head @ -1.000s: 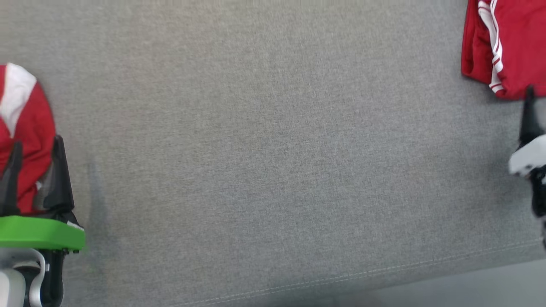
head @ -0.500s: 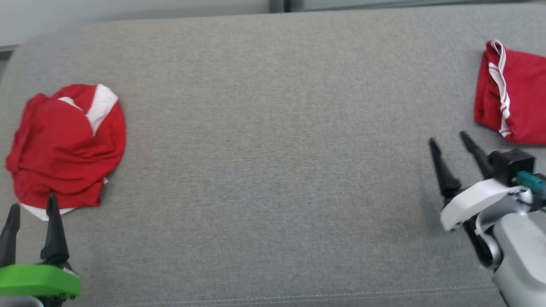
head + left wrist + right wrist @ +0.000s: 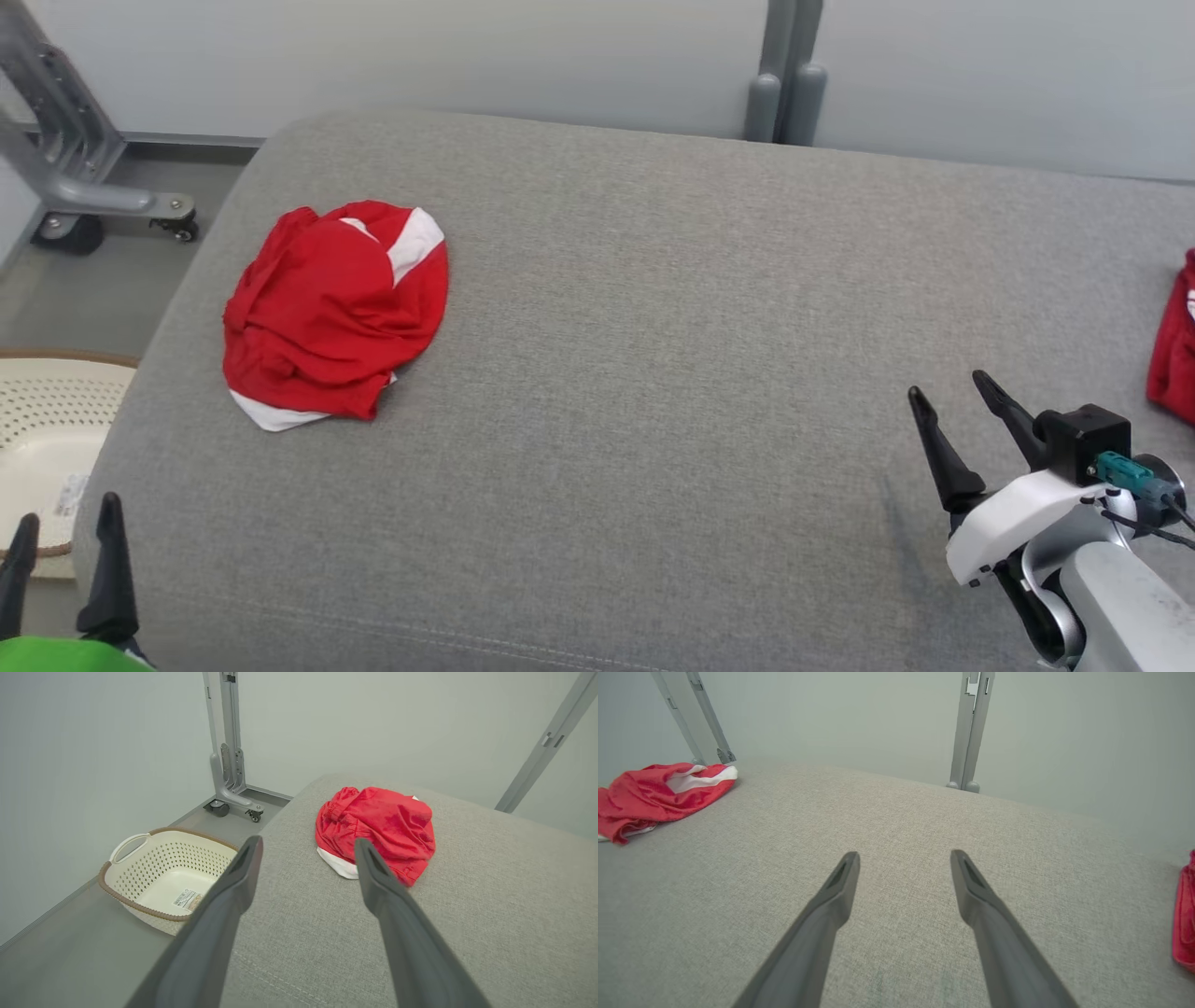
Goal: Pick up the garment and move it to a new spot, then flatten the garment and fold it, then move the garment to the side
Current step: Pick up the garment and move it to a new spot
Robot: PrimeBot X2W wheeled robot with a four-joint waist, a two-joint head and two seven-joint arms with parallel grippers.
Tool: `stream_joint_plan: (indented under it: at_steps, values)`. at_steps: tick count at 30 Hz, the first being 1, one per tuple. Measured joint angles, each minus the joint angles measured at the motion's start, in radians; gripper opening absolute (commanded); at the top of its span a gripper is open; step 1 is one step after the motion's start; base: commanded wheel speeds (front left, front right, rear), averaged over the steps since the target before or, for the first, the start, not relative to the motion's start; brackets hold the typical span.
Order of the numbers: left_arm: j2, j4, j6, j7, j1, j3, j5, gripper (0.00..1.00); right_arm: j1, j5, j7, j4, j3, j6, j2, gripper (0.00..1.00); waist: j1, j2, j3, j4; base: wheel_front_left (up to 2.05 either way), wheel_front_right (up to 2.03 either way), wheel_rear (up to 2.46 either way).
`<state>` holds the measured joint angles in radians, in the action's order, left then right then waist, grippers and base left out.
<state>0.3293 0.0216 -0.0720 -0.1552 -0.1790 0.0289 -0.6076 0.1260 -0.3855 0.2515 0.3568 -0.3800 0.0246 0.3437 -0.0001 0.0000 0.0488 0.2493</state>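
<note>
Garment [image 3: 327,317], red with white panels, lying crumpled in a rounded heap on the grey upholstered cushion [image 3: 653,392], ahead of the left tool [image 3: 67,511] and slightly toward its inner side, apart from both fingers. In the left wrist view the heap [image 3: 378,821] sits just beyond the tip of one finger [image 3: 373,877], without contact. Left tool: jaws spread wide, nothing between them, poised at the near corner of the cushion. White perforated basket [image 3: 37,411] with a brown rim stands on the floor directly beside and ahead of this tool, off the cushion's edge; a wheeled metal frame [image 3: 84,177] stands further beyond it. Right tool [image 3: 949,386]: jaws likewise wide and empty, above bare cushion, well apart from the garment, which appears far off to one side in the right wrist view [image 3: 654,791]. Second red garment [image 3: 1174,355] lies just outboard of the right tool, cut off by the picture's edge. Grey upright post [image 3: 784,84] rises behind the cushion, ahead of the right tool.
</note>
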Motion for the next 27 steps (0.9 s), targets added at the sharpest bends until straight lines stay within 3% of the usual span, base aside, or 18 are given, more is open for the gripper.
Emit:
stream_joint_plan:
  at_steps: [7, 11, 16, 20, 24, 27]
  values:
    - [0.019, -0.016, -0.001, 0.001, -0.07, 0.067, -0.047, 1.0, -0.008, 0.0, -0.025, -0.06, -0.02, -0.01, -0.016, 1.0, 0.0, 0.0, -0.05, 0.061, 0.0, 0.0, 0.0]
    - [0.038, -0.046, 0.028, 0.04, -0.054, 0.068, -0.088, 1.0, -0.01, 0.002, -0.045, -0.104, -0.011, -0.026, 0.004, 1.0, 0.0, 0.0, -0.039, 0.068, 0.0, 0.0, 0.0]
    - [0.102, -0.039, 0.071, 0.183, 0.042, 0.037, -0.159, 1.0, -0.005, 0.01, -0.078, -0.168, 0.003, -0.036, 0.035, 1.0, 0.0, 0.0, 0.004, 0.063, 0.0, 0.0, 0.0]
    - [0.133, -0.005, 0.078, 0.304, 0.128, 0.015, -0.218, 1.0, 0.012, 0.02, -0.1, -0.2, 0.007, -0.044, 0.052, 1.0, 0.0001, 0.0, 0.042, 0.05, 0.0, 0.0, 0.0]
    - [0.143, 0.053, 0.071, 0.446, 0.241, 0.018, -0.332, 1.0, 0.046, 0.027, -0.126, -0.246, 0.007, -0.044, 0.066, 1.0, 0.0001, 0.0, 0.094, 0.027, 0.0, 0.0, 0.0]
    - [0.159, 0.091, 0.039, 0.514, 0.322, 0.055, -0.387, 1.0, 0.075, 0.034, -0.141, -0.28, 0.007, -0.045, 0.067, 1.0, 0.0001, 0.0, 0.13, 0.002, 0.0, 0.0, 0.0]
